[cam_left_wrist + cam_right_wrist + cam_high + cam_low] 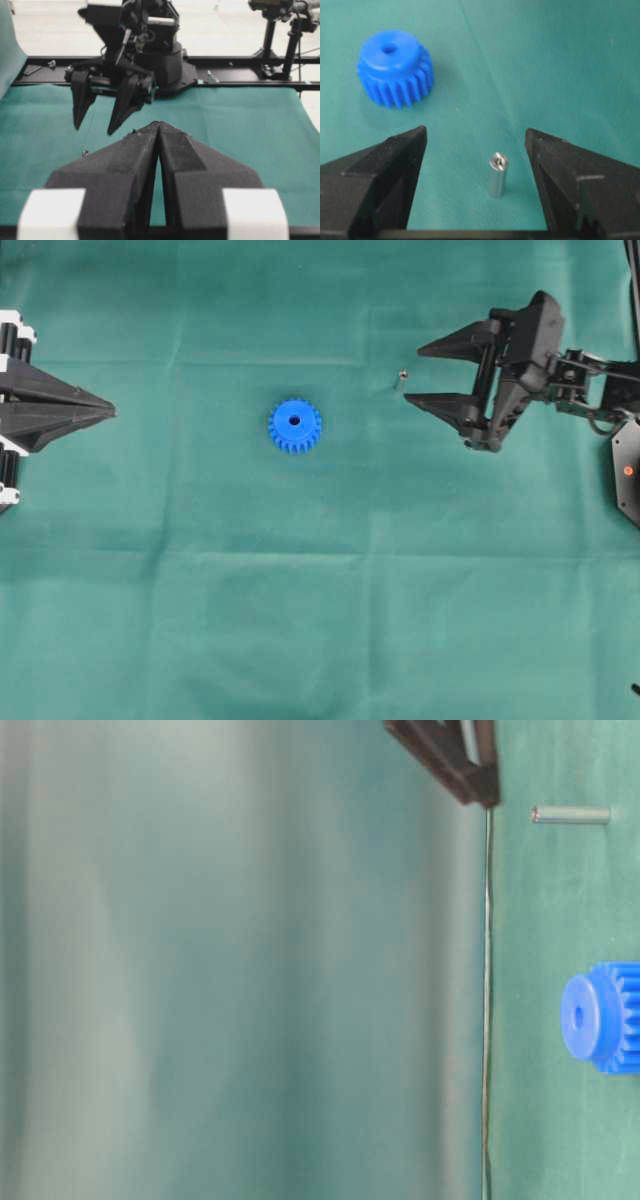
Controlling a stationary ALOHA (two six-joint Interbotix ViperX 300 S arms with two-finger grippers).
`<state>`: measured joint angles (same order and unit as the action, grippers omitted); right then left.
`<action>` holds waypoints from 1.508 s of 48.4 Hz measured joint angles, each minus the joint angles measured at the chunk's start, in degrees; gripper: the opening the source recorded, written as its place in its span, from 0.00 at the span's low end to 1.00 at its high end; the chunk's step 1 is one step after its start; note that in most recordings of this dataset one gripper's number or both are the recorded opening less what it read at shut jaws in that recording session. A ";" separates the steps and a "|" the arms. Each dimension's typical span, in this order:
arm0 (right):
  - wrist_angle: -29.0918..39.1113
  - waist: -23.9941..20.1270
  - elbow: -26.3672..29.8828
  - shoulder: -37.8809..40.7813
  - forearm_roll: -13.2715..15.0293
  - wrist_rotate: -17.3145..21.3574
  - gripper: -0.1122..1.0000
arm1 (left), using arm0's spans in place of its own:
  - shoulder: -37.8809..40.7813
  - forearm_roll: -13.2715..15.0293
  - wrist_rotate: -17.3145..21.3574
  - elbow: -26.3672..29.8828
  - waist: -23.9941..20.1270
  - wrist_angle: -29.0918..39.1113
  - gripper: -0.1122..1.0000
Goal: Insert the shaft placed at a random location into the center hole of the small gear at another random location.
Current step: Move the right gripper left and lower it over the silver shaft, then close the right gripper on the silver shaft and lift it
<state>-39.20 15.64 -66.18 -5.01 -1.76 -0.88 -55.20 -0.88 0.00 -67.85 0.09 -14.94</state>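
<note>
the shaft [497, 174] stood upright on the green bench [320, 620], between the wide-spread fingers of the right hand [412, 374] and touching neither. the small gear [295, 426] sat apart toward mid-bench, its center hole [294, 421] facing up. the left hand [108, 412] was pressed closed, holding nothing.

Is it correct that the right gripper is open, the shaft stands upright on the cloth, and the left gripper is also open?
Not entirely. The left gripper is shut, its jaws pressed together in the left wrist view. The rest holds: the right gripper is open and the shaft stands upright on the cloth.
</note>
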 measured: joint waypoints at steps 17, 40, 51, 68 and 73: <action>-2.72 0.88 2.46 9.05 -1.23 0.09 0.83 | 0.00 0.00 0.00 0.00 0.00 0.70 0.10; -2.72 0.88 2.55 9.49 -1.49 0.09 0.22 | 0.00 0.09 -0.09 0.00 0.00 0.97 0.10; -2.81 0.97 2.64 9.49 -1.49 0.09 0.22 | 0.09 0.00 -0.09 0.00 -0.09 1.32 0.10; 4.48 0.97 4.04 2.72 -1.49 0.00 0.22 | 0.00 0.00 -0.18 0.00 0.00 1.49 0.10; 8.61 0.88 4.66 -0.62 -1.32 0.00 0.22 | 0.00 0.00 -0.18 0.00 -0.09 1.49 0.10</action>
<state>-30.59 16.52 -61.52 -5.63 -3.08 -0.88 -55.20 -0.88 -0.18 -67.85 0.00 -13.45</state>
